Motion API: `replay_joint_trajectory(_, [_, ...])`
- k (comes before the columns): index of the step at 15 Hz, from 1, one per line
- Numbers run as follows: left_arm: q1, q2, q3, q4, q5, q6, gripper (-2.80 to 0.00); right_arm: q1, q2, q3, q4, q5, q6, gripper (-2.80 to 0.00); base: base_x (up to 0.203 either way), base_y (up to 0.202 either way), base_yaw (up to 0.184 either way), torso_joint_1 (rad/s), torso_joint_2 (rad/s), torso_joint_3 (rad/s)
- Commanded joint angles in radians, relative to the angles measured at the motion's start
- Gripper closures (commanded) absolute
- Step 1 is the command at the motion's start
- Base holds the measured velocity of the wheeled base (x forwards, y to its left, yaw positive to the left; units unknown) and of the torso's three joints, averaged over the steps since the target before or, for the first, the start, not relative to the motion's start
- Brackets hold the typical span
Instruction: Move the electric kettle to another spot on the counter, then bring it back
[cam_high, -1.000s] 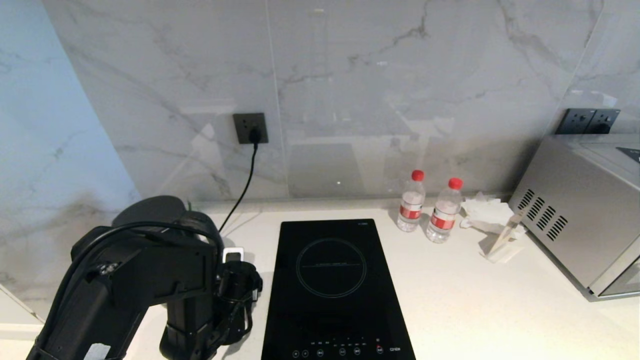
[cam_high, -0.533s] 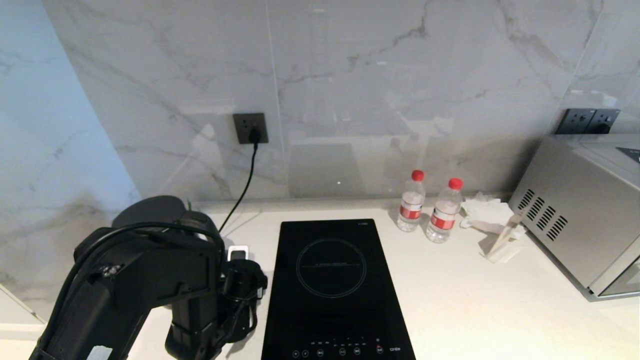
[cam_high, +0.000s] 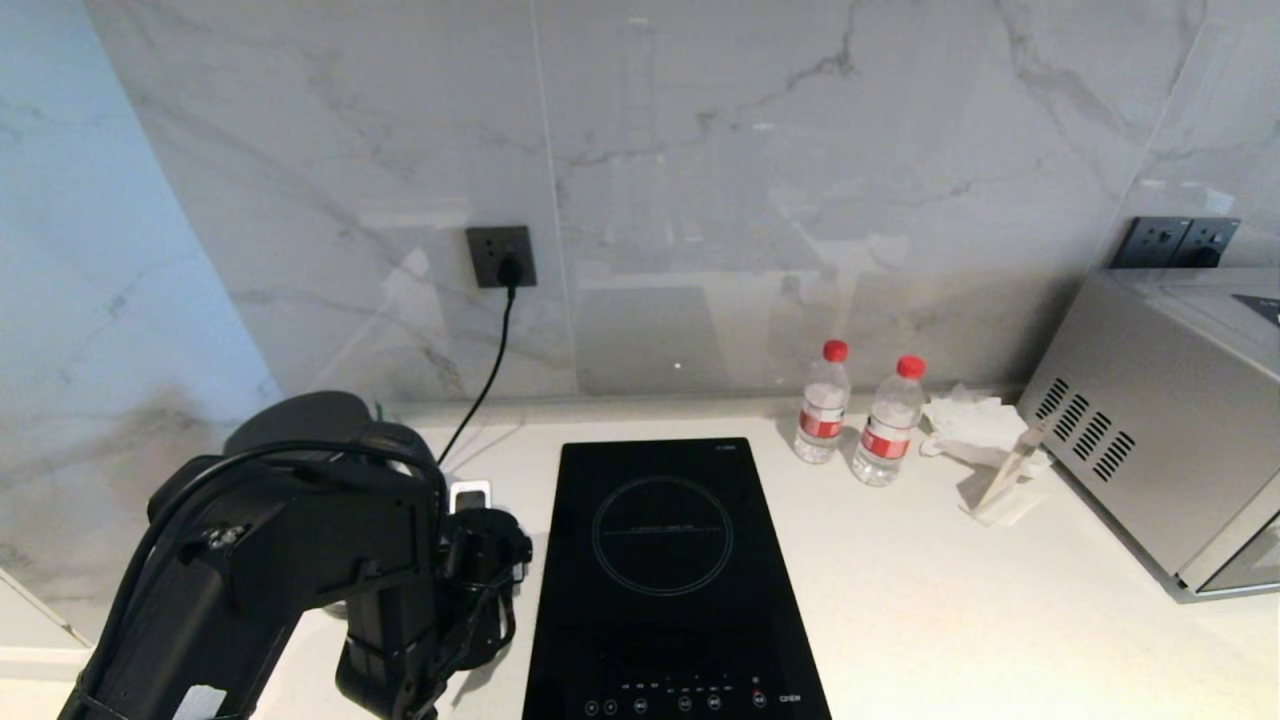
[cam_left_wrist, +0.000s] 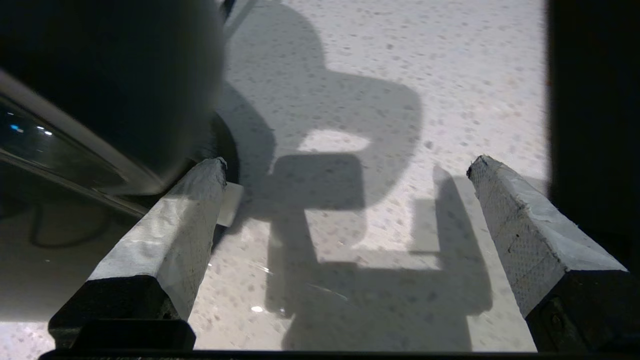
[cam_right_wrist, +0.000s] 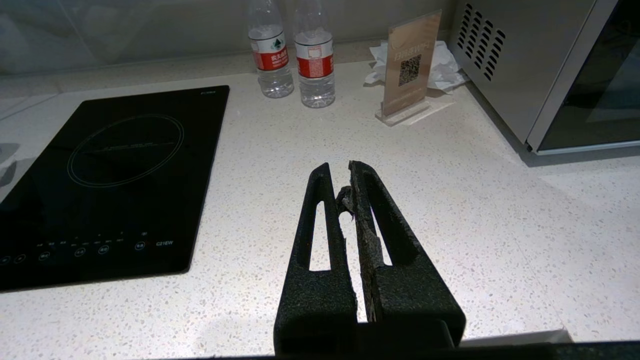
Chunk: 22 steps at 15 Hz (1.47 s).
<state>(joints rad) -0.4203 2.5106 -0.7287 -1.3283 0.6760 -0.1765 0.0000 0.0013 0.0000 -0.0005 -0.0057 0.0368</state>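
Note:
The electric kettle (cam_high: 300, 415) stands at the back left of the white speckled counter (cam_high: 900, 600), mostly hidden behind my left arm (cam_high: 290, 560); only its rounded dark grey top shows. In the left wrist view its dark body (cam_left_wrist: 100, 75) sits close beside one grey-taped finger (cam_left_wrist: 170, 235). My left gripper (cam_left_wrist: 347, 161) is open wide, low over bare counter (cam_left_wrist: 375, 75), between kettle and hob, and holds nothing. My right gripper (cam_right_wrist: 340, 167) hangs shut and empty over the counter (cam_right_wrist: 450, 200), right of the hob.
A black induction hob (cam_high: 665, 580) lies mid-counter, its edge (cam_left_wrist: 590, 125) close to my left gripper. A cord (cam_high: 490, 370) runs from the wall socket toward the kettle. Two water bottles (cam_high: 822, 405), a sign stand (cam_high: 1010, 480) and a steel oven (cam_high: 1170, 420) are at the right.
My left wrist has edged slightly toward the hob, still open. The kettle and everything else stay where they were.

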Motion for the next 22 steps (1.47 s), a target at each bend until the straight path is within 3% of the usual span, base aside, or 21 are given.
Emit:
replay_joint_trajectory(1, [0.010, 0.006, -0.001, -0.008, 0.005, -0.003, -2.80, 0.000, 0.000, 0.000, -0.001, 0.000, 0.000, 0.00, 0.000, 0.000, 0.000, 0.000, 0.00, 0.000])
replay_joint_trajectory(6, [0.037, 0.002, 0.015, -0.008, 0.040, -0.006, -2.80, 0.000, 0.000, 0.000, -0.001, 0.000, 0.000, 0.00, 0.000, 0.000, 0.000, 0.000, 0.00, 0.000])
replay_joint_trajectory(22, [0.043, -0.040, 0.016, -0.011, 0.040, -0.049, -2.80, 0.000, 0.000, 0.000, -0.001, 0.000, 0.000, 0.00, 0.000, 0.000, 0.000, 0.000, 0.00, 0.000])
